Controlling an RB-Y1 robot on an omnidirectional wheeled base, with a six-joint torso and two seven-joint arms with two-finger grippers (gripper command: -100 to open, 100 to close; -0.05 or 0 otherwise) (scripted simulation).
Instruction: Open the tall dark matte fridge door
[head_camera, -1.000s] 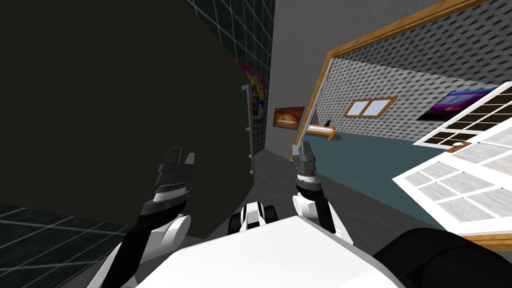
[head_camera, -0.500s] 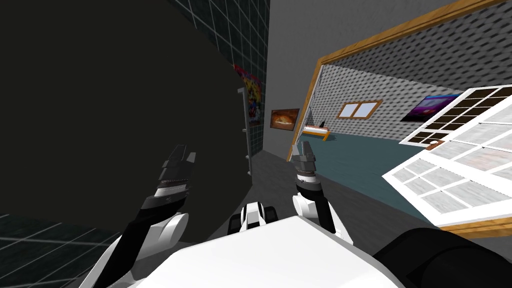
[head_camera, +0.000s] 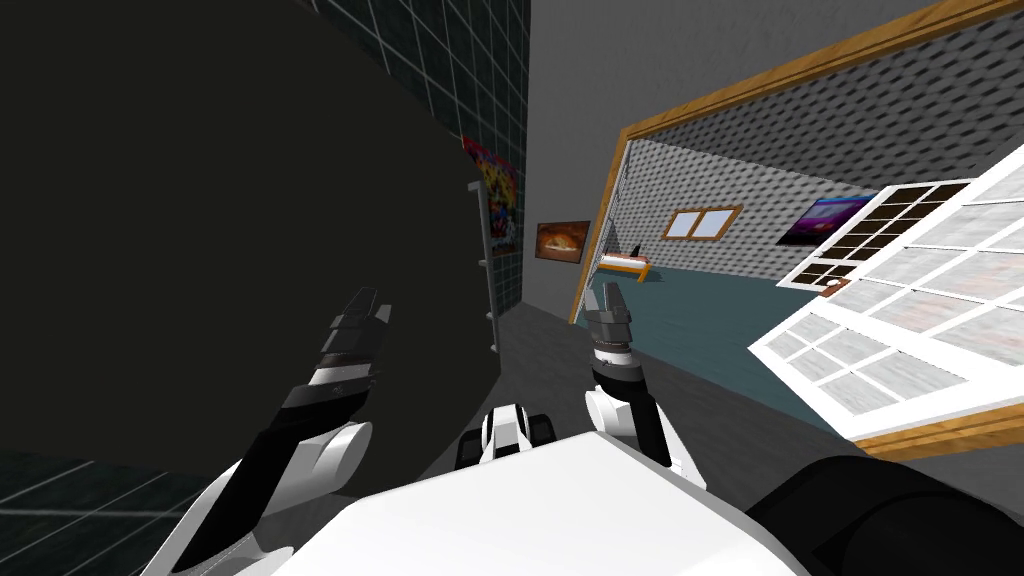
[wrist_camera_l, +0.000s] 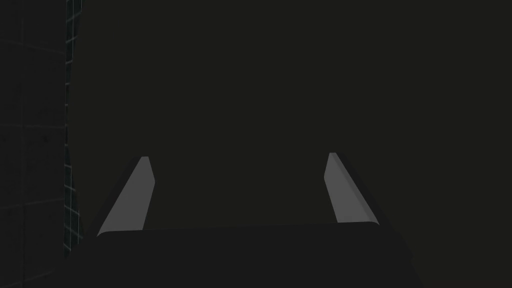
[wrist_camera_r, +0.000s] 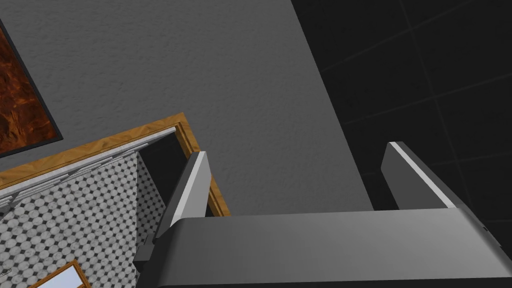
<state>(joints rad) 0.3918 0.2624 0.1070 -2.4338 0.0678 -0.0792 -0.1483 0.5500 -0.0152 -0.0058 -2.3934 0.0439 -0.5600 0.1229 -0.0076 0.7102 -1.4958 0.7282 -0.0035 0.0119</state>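
Observation:
The tall dark matte fridge (head_camera: 200, 250) fills the left of the head view. Its thin grey vertical handle (head_camera: 482, 262) runs down its right edge. My left gripper (head_camera: 368, 308) is raised in front of the fridge's front, left of the handle and apart from it. In the left wrist view the left gripper (wrist_camera_l: 237, 156) stands open before the flat dark fridge face (wrist_camera_l: 300, 75), with nothing between its fingers. My right gripper (head_camera: 606, 295) is held up to the right of the handle, and it is open (wrist_camera_r: 297, 147) and holds nothing.
A dark tiled wall (head_camera: 480, 80) with a colourful poster (head_camera: 497, 200) stands behind the fridge. A wooden-framed doorway (head_camera: 600, 240) leads to a room with a teal floor. A white paned door panel (head_camera: 900, 300) juts in close on the right.
The whole head view has slid left and the white paned panel looms nearer, so I have moved. My left arm has risen slightly; the right arm holds its pose.

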